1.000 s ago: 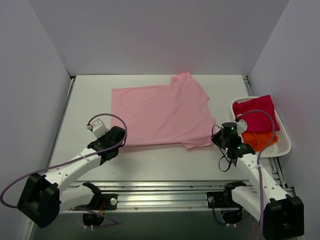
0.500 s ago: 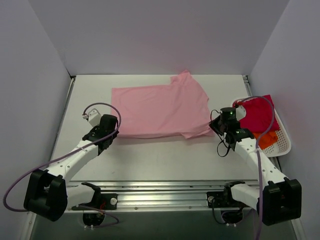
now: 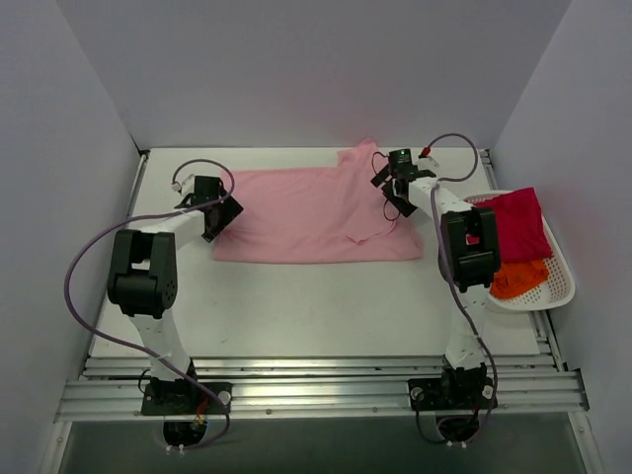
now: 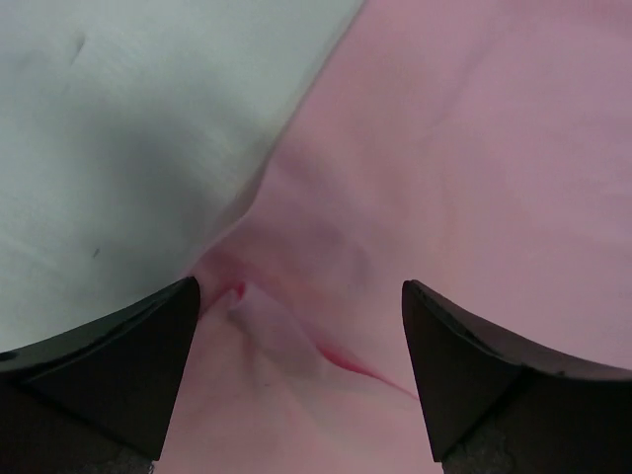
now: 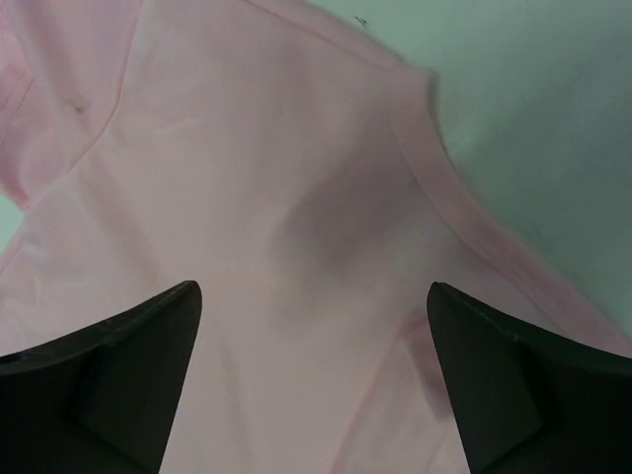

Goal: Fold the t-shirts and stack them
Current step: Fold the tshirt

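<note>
With left gripper (image 4: 299, 296) and right gripper (image 5: 314, 291) spread wide, empty, over light pink cloth t-shirt (image 3: 306, 212). Could snag a loose layer on leaving, undoing the fold.

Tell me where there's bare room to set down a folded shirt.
The widest bare stretch of table is in front of the pink t-shirt, down to the near edge. A narrow strip runs behind it along the far edge. Crowded: left pincer and right pincer over the shirt's ends, and the white basket holding a magenta-red t-shirt and an orange t-shirt.
</note>
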Robot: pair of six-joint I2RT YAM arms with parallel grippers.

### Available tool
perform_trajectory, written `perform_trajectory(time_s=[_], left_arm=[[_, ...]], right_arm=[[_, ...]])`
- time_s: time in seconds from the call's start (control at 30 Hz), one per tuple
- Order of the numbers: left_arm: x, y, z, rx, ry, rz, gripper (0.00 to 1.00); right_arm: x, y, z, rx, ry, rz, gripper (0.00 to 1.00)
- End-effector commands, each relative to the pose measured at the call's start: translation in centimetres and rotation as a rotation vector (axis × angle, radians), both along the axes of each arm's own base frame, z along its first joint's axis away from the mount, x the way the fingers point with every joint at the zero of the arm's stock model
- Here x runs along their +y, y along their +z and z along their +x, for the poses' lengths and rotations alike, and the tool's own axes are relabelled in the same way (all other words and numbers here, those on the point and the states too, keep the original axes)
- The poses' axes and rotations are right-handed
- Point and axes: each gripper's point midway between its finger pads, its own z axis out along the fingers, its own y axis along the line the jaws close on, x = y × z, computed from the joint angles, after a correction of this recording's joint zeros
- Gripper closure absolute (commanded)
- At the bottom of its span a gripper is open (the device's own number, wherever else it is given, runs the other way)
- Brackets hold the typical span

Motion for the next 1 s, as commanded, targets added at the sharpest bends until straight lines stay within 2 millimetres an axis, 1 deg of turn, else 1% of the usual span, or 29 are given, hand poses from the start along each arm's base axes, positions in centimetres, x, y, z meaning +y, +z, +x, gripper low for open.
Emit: perform_trajectory(time_s=[0.0,0.03,0.07,0.1,0.13,0.17,0.2,0.23,0.27,0.3,0.33,0.37,0.4,0.43,0.47,0.5,0.53,0.57,0.63,0.67,0.73,0.77,0.8,0.87,0.9,0.93,0.97], left_arm=[[-0.4,0.8,3.1,-0.007,-0.062,-0.104,0.06],[-0.4,1.6,3.4,-0.033,-0.068,-0.115,0.06],[-0.2,2.3,3.4,-0.05,-0.066,-0.109,0.06],[0.1,2.6,3.1,-0.06,-0.061,-0.101,0.06],[0.5,4.4,3.3,-0.103,-0.056,-0.092,0.06],[0.9,5.1,3.1,-0.111,-0.054,-0.084,0.06],[1.3,5.6,2.6,-0.107,-0.048,-0.079,0.06],[1.8,7.5,2.5,-0.144,-0.044,-0.072,0.06],[2.0,8.2,2.2,-0.16,-0.039,-0.063,0.06],[2.2,9.0,1.9,-0.177,-0.035,-0.059,0.06],[2.4,10.1,1.2,-0.205,-0.033,-0.056,0.06],[2.4,10.4,0.8,-0.215,-0.036,-0.053,0.06],[2.5,10.8,0.5,-0.23,-0.036,-0.047,0.06],[2.6,12.1,0.1,-0.262,-0.033,-0.046,0.06],[2.6,11.2,-0.8,-0.246,-0.033,-0.042,0.06],[2.7,11.5,-1.0,-0.264,-0.031,-0.041,0.06],[2.8,12.0,-1.4,-0.282,-0.03,-0.036,0.06],[2.9,10.8,-2.2,-0.263,-0.031,-0.032,0.06],[3.0,11.0,-2.6,-0.287,-0.034,-0.023,0.06],[3.1,10.2,-3.0,-0.275,-0.037,-0.021,0.06],[3.2,10.1,-3.2,-0.278,-0.042,-0.007,0.06],[3.2,9.7,-3.4,-0.273,-0.044,-0.005,0.06],[3.2,9.8,-3.3,-0.28,-0.045,-0.004,0.06],[3.1,9.2,-3.3,-0.274,-0.058,-0.006,0.06],[3.1,9.2,-3.1,-0.277,-0.061,-0.01,0.06],[2.9,8.5,-3.0,-0.263,-0.071,-0.015,0.06],[2.7,8.2,-2.8,-0.258,-0.078,-0.018,0.06]], right_arm=[[-1.6,1.5,1.2,0.042,-0.049,-0.114,0.0],[-1.6,3.6,2.1,-0.024,-0.059,-0.109,0.0],[-1.8,4.2,2.2,-0.047,-0.066,-0.109,0.0],[-2.0,5.3,2.2,-0.068,-0.074,-0.116,0.0],[-2.5,7.4,2.1,-0.106,-0.092,-0.138,0.0],[-2.6,8.4,1.9,-0.122,-0.096,-0.147,0.0],[-2.5,9.4,1.5,-0.134,-0.097,-0.156,0.0],[-2.9,11.5,0.8,-0.166,-0.113,-0.171,0.0],[-2.7,12.4,0.3,-0.184,-0.109,-0.172,0.0],[-2.7,11.7,-0.8,-0.171,-0.101,-0.179,0.0],[-2.2,13.9,-1.6,-0.232,-0.1,-0.155,0.0],[-2.0,13.9,-2.3,-0.239,-0.096,-0.144,0.0],[-1.9,11.9,-3.9,-0.201,-0.083,-0.143,0.0],[-1.1,13.4,-4.7,-0.256,-0.074,-0.106,0.0],[-0.3,12.7,-5.5,-0.253,-0.051,-0.081,0.0],[0.2,10.3,-6.9,-0.232,-0.034,-0.07,0.01],[1.3,10.3,-7.8,-0.248,-0.021,-0.033,0.02],[2.0,9.3,-8.5,-0.238,-0.007,-0.006,0.04],[2.9,6.9,-9.7,-0.218,0.012,0.017,0.07],[3.8,6.1,-10.2,-0.206,0.026,0.03,0.08],[4.6,4.1,-11.0,-0.174,0.045,0.028,0.11],[5.4,3.7,-11.3,-0.168,0.059,0.03,0.12],[5.6,3.0,-11.4,-0.159,0.059,0.016,0.12],[5.7,2.2,-11.3,-0.148,0.057,0.002,0.13],[5.8,1.3,-11.2,-0.133,0.058,-0.005,0.14],[5.6,0.9,-11.0,-0.128,0.054,-0.017,0.15],[5.6,1.0,-10.5,-0.131,0.052,-0.021,0.15]])
